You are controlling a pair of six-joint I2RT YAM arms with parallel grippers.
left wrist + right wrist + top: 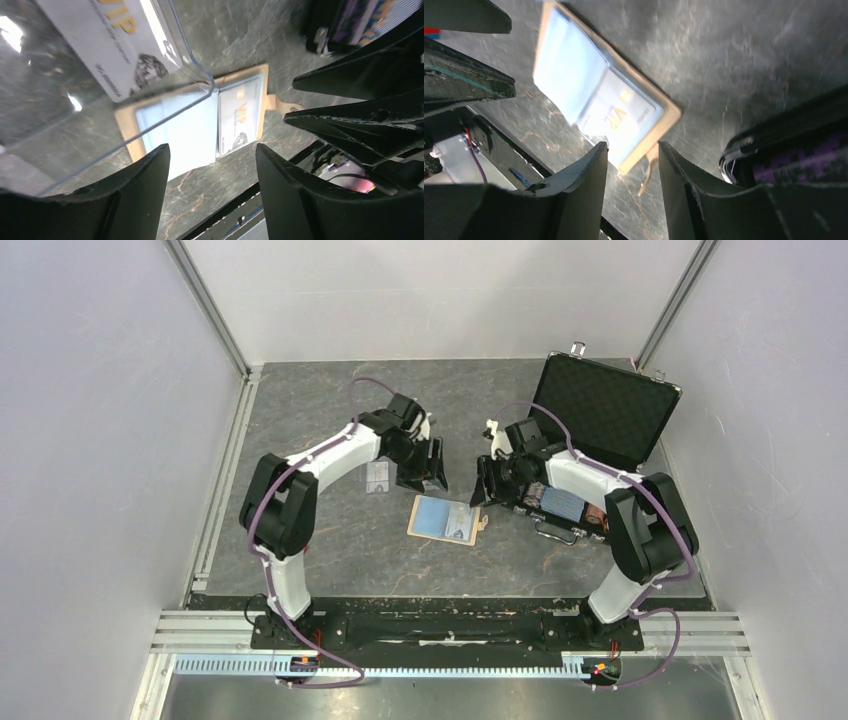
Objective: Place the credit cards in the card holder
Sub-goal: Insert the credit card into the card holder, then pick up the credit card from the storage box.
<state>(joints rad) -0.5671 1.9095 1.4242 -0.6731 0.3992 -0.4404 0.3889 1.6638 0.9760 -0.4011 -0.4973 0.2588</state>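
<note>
The tan card holder point(445, 519) lies open on the table between my two grippers, light blue pockets facing up. In the left wrist view, one pale credit card point(240, 116) marked VIP sits in the right pocket of the card holder point(131, 116); the same card point(620, 115) shows in the right wrist view. A second credit card point(111, 41) lies behind a clear plastic tray point(75, 120), left of the holder point(380, 477). My left gripper point(212, 150) hangs open above the holder's far edge point(428, 480), holding nothing. My right gripper point(633, 146) is open over the snap tab point(650, 172), also with nothing in it.
An open black case point(608, 408) stands at the back right. Its lower half, holding rolled patterned cloths, lies just right of my right gripper point(481, 494). Grey walls close in the table on three sides.
</note>
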